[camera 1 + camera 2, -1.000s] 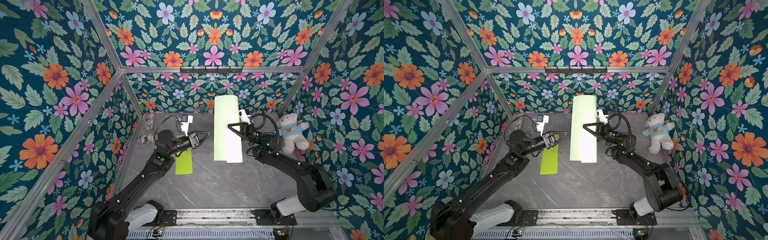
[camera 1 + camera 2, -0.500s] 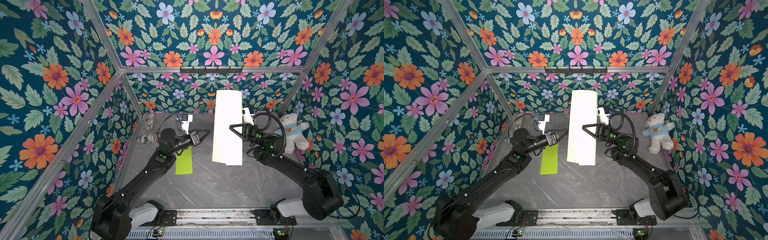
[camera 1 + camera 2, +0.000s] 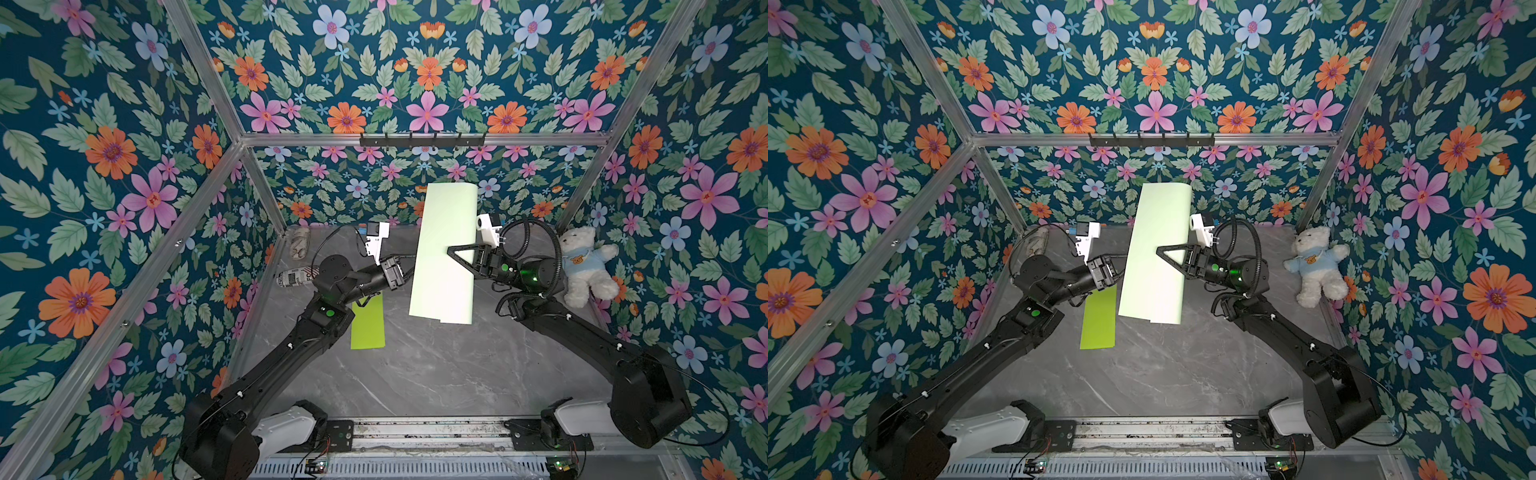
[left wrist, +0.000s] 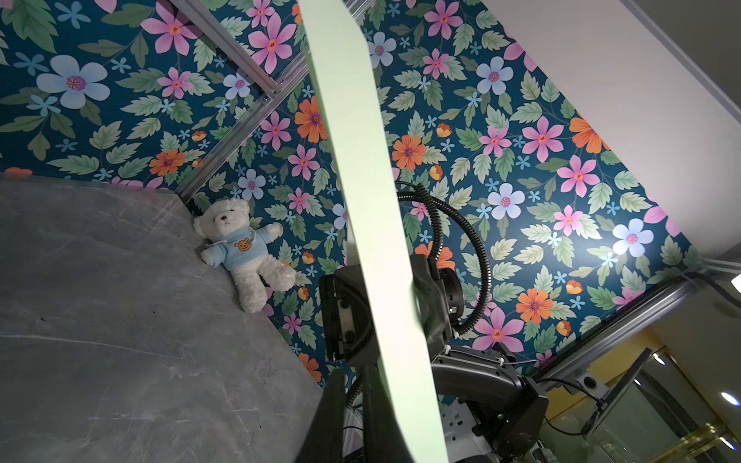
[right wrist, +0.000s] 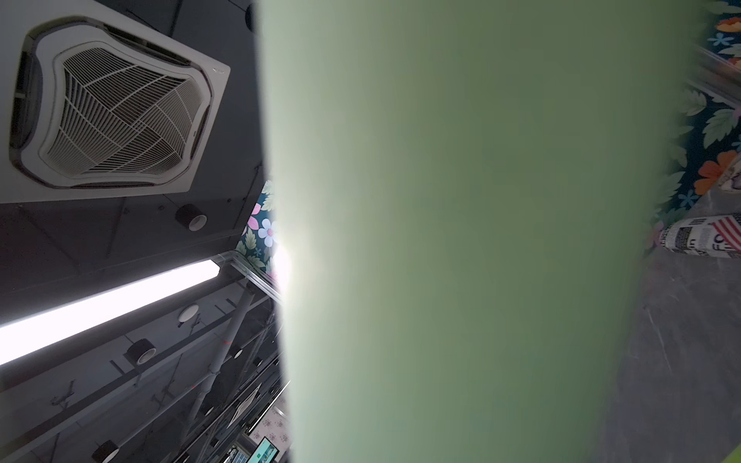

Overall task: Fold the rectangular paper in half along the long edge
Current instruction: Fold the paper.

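The left gripper (image 3: 405, 270) is shut behind 1 long edge of the paper (image 3: 442, 232). Only the left wrist view shows the right gripper (image 4: 385, 310) straddling the sheet edge-on, jaws apart; whether they pinch it I cannot tell. Pale green and loosely doubled, the paper hangs above the table (image 3: 415, 374).

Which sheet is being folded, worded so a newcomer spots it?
Over the grey marble table, between the two black arms, a tall pale green sheet hangs in the air, held by the right gripper. Unlike the smaller, brighter lime strip lying flat, it is raised and curled along one long side.
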Tool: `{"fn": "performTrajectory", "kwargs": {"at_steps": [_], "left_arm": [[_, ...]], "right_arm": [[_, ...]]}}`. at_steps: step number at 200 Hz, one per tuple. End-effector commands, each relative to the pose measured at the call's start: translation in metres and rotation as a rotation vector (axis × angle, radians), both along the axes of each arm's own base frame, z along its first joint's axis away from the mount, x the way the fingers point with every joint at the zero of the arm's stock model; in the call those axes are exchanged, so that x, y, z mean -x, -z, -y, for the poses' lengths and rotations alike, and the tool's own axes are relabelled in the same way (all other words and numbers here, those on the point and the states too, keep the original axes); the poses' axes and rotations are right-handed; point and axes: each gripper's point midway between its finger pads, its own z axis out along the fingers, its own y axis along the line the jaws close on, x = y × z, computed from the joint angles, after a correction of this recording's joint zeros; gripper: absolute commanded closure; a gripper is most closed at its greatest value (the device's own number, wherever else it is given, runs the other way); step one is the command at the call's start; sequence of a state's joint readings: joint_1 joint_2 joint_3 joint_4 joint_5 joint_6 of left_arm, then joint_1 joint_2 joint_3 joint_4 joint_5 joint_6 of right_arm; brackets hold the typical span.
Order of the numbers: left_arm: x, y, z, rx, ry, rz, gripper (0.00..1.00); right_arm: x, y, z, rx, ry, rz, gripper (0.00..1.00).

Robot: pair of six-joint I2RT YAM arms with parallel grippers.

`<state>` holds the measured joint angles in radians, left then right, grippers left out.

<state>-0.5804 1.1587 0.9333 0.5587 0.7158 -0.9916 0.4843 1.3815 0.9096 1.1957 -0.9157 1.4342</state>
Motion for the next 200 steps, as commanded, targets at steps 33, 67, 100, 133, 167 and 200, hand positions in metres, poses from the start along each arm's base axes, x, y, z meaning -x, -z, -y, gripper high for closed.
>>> {"fn": "performTrajectory", "kwargs": {"at_steps": [33, 67, 100, 133, 167, 200], "left_arm": [[0.009, -0.006, 0.006, -0.01, 0.03, 0.003, 0.86], [0.001, 0.011, 0.012, -0.059, 0.021, -0.05, 0.86], [0.0, 0.023, 0.021, -0.096, 0.029, -0.072, 0.83], [0.001, 0.023, 0.026, -0.1, 0.041, -0.074, 0.76], [0.002, 0.026, 0.03, -0.106, 0.051, -0.078, 0.69], [0.001, 0.031, 0.032, -0.122, 0.048, -0.081, 0.61]], "right_arm": [[-0.01, 0.005, 0.0, 0.03, 0.031, 0.025, 0.65], [-0.011, -0.002, -0.002, 0.02, 0.022, 0.032, 0.62], [-0.014, -0.001, -0.004, 0.025, 0.017, 0.032, 0.61], [-0.016, 0.002, -0.005, 0.031, 0.013, 0.025, 0.6], [-0.017, 0.004, -0.006, 0.034, 0.01, 0.024, 0.6], [-0.017, 0.003, -0.007, 0.03, 0.002, 0.021, 0.6]]}}
